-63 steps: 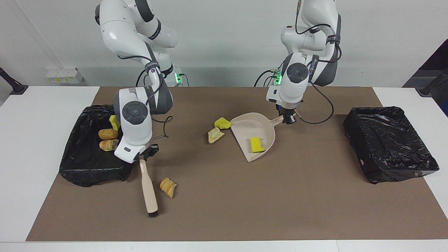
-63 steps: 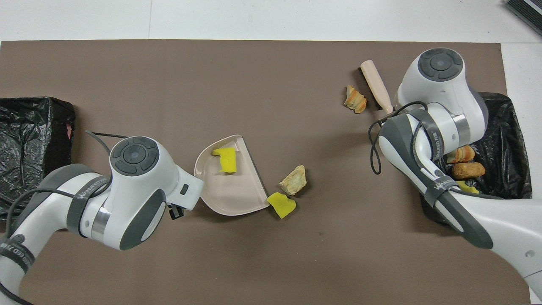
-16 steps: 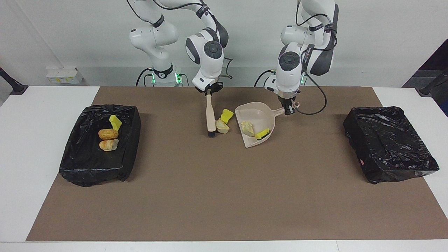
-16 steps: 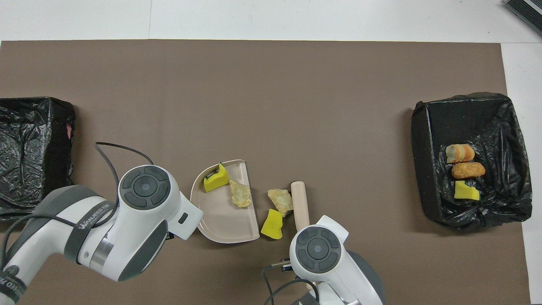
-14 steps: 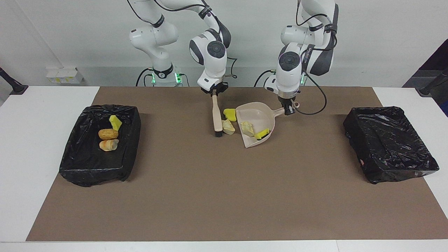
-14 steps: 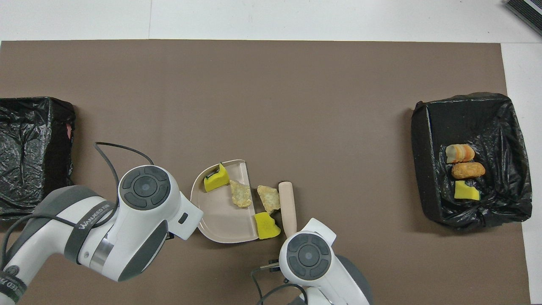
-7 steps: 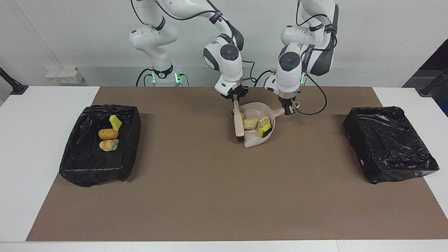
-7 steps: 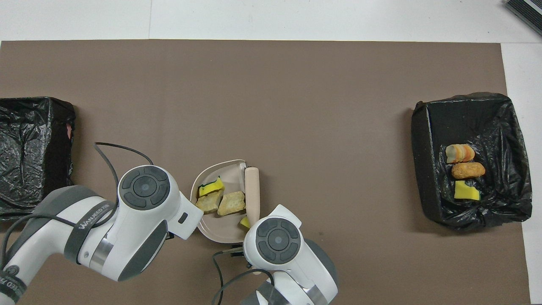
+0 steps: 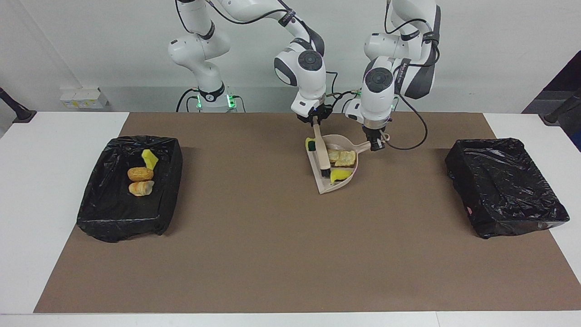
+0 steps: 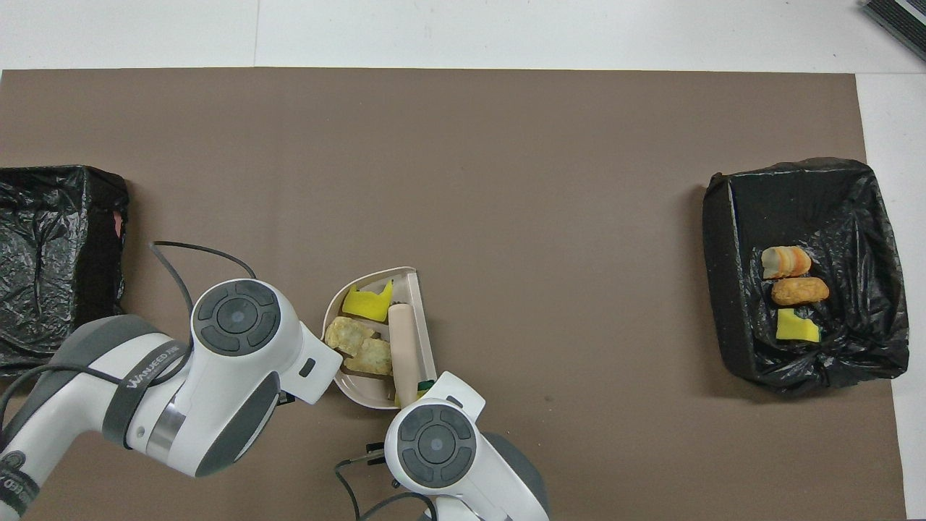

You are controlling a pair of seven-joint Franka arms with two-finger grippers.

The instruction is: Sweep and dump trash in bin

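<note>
A beige dustpan (image 9: 337, 183) (image 10: 424, 318) lies mid-table near the robots. My left gripper (image 9: 375, 144) is shut on its handle. In the pan lie two tan lumps of trash (image 9: 342, 157) (image 10: 350, 335) and a yellow chunk (image 9: 340, 175) (image 10: 367, 303). My right gripper (image 9: 316, 121) is shut on the handle of a beige brush (image 9: 323, 154) (image 10: 404, 346), which rests lengthwise over the pan's mouth. A yellow-green chunk (image 9: 311, 144) (image 10: 424, 386) sits at the pan's corner nearest the robots. In the overhead view both wrists hide the fingers.
A black-lined bin (image 9: 113, 213) (image 10: 731, 289) at the right arm's end holds three pieces: yellow, brown and striped tan. Another black-lined bin (image 9: 504, 186) (image 10: 58, 260) stands at the left arm's end. A brown mat (image 9: 272, 254) covers the table.
The right gripper has swept the brush toward the left arm's end, pushing the loose tan lump and yellow chunk into the dustpan. The brush now lies over the pan. The left gripper kept hold.
</note>
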